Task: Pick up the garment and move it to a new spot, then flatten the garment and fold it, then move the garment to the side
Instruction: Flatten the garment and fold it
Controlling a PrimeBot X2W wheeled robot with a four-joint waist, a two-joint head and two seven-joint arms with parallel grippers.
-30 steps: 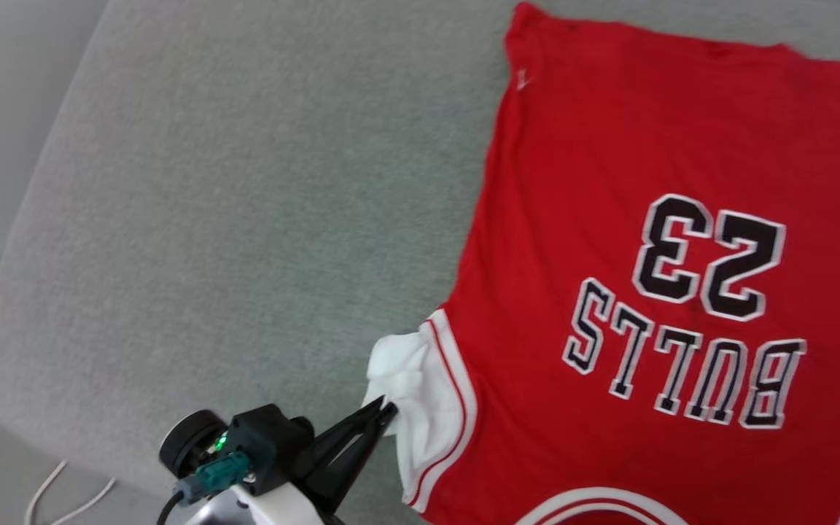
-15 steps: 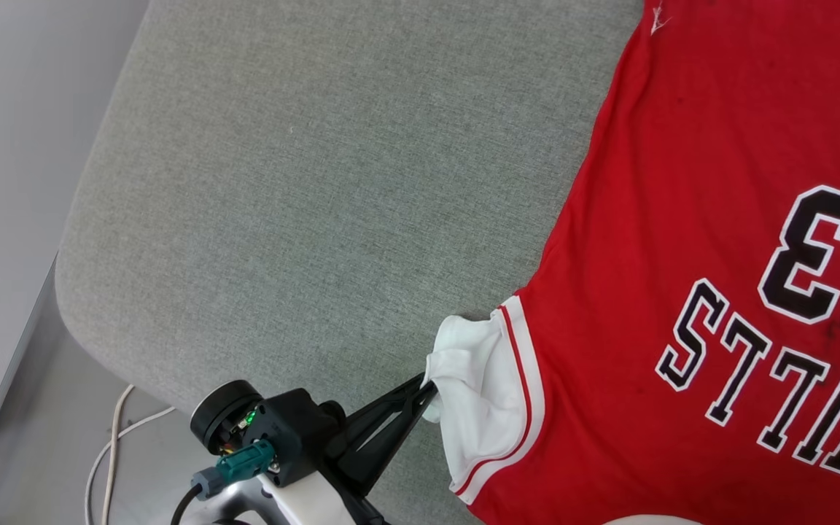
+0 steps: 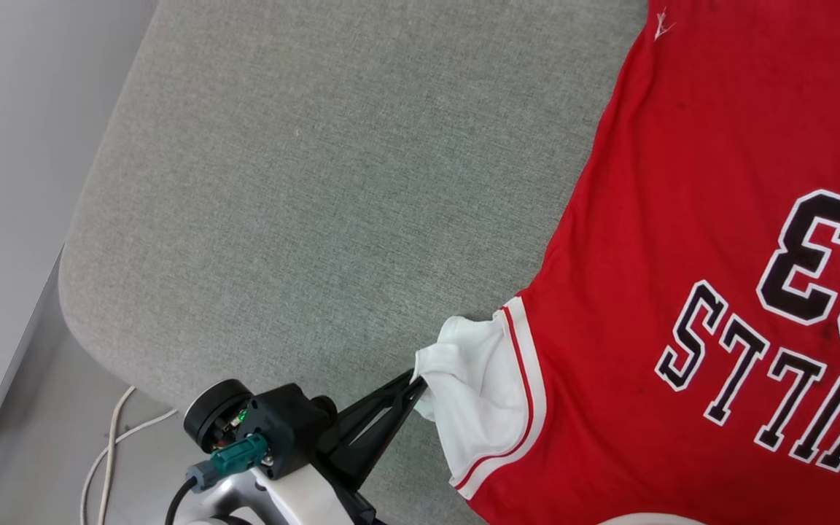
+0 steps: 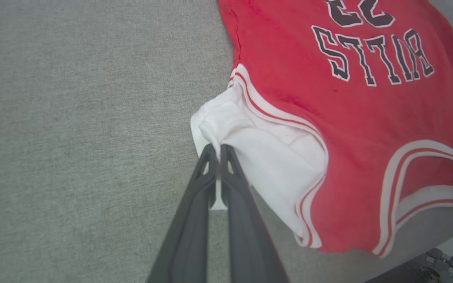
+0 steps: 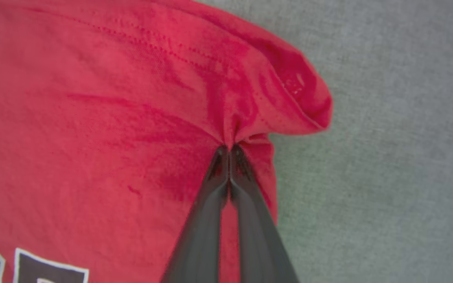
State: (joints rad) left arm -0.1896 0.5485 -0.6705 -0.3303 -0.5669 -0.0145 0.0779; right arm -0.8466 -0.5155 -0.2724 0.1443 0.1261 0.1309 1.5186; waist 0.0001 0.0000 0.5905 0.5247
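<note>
**Both grippers pinched the red shirt on the grey cushion**

The shirt [image 3: 690, 240] was red with a white sleeve [image 4: 266, 145], red-and-white striped trim and black, white-edged lettering [image 3: 770, 379]. It lay spread on a grey cushion [image 3: 318, 182], reaching away from the left gripper [image 3: 414, 380] on the side its fingers pointed to. That gripper's fingers were pressed together on the crumpled edge of the sleeve.

The left wrist view added the striped neck opening [image 4: 427, 184], off to the side of the closed fingers. The right wrist view showed the right gripper [image 5: 229, 148] clamped on a small tuck of red cloth, with a folded-over corner [image 5: 305, 98] just beyond its tips. The head view alone took in a white cable [image 3: 103, 467] behind the left gripper's body.

Against the frame half a second before, the sleeve's white tip was drawn out slightly further toward the left gripper.
</note>
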